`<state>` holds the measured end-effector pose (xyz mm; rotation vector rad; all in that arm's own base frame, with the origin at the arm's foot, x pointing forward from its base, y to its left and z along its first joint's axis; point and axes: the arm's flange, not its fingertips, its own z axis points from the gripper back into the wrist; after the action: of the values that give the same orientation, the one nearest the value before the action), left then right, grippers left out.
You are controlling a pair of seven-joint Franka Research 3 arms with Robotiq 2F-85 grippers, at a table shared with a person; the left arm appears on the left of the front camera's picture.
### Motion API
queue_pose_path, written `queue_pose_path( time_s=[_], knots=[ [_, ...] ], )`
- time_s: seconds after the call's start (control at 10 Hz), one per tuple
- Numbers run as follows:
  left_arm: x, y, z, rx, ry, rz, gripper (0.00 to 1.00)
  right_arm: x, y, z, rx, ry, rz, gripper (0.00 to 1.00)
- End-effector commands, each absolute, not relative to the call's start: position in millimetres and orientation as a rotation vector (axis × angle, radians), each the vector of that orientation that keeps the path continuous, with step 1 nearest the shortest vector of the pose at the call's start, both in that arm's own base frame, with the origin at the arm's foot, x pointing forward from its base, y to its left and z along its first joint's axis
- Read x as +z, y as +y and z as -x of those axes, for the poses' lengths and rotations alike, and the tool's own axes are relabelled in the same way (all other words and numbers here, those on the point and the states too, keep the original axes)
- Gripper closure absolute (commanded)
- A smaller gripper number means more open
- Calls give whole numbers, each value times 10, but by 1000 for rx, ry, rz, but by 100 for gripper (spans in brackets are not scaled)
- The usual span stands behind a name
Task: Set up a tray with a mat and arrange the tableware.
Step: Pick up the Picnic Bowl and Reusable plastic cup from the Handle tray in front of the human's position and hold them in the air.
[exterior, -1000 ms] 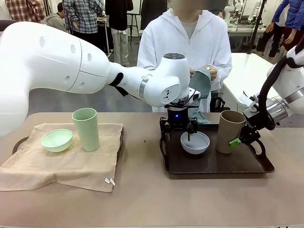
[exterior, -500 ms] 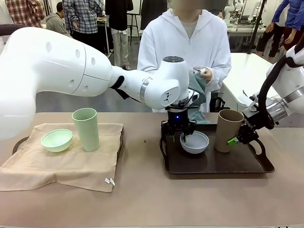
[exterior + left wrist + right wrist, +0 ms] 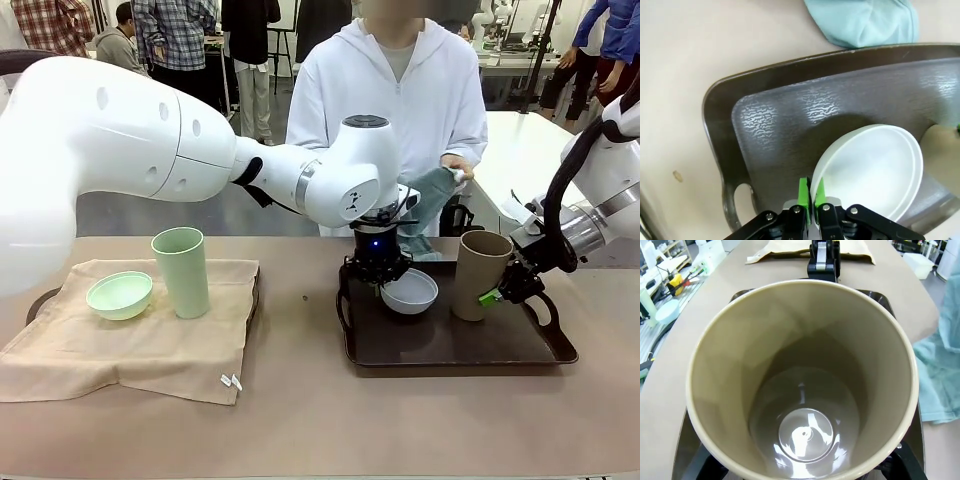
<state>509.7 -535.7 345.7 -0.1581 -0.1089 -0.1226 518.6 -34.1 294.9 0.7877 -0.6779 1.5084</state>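
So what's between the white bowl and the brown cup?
Only bare tray separates bowl and cup, in the front view.

White round plastic bowl (image 3: pixel 414 293) held tilted by left end effector (image 3: pixel 384 281) over dark brown tray (image 3: pixel 450 347); tall tan-brown cup (image 3: pixel 476 272) gripped by right end effector (image 3: pixel 495 296).

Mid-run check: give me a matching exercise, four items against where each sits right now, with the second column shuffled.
Things:
1. white bowl
2. tan cup
3. pale green cup
4. teal cloth

Places:
A. in the person's hand
B. upright on the beige mat, beside the pale green bowl
C. tilted over the brown tray, rim pinched by the left end effector
D. at the tray's right side, gripped by the right end effector

Pairs: 1-C, 2-D, 3-B, 4-A
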Motion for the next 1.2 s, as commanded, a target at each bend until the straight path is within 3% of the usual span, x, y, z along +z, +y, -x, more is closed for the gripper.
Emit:
queue_pose_path(
  time_s=[0.0,0.1,0.2,0.6,1.1],
  knots=[
    [3457,-5360,-5097,-78,-102,117,100,2969,-386,-5207,1486,-670,-799,100],
    [3512,-5326,-5091,-79,-99,97,100,3102,-414,-5165,1458,-661,-816,78],
    [3663,-5247,-5051,-69,-64,70,100,3424,-429,-4998,1447,-619,-839,100],
    [4770,-4942,-4720,-93,-67,110,100,4788,-559,-4208,1496,-598,-710,100],
    [5610,-4872,-4357,-49,-154,157,100,5496,-375,-3793,1513,-623,-629,100]
  ],
)
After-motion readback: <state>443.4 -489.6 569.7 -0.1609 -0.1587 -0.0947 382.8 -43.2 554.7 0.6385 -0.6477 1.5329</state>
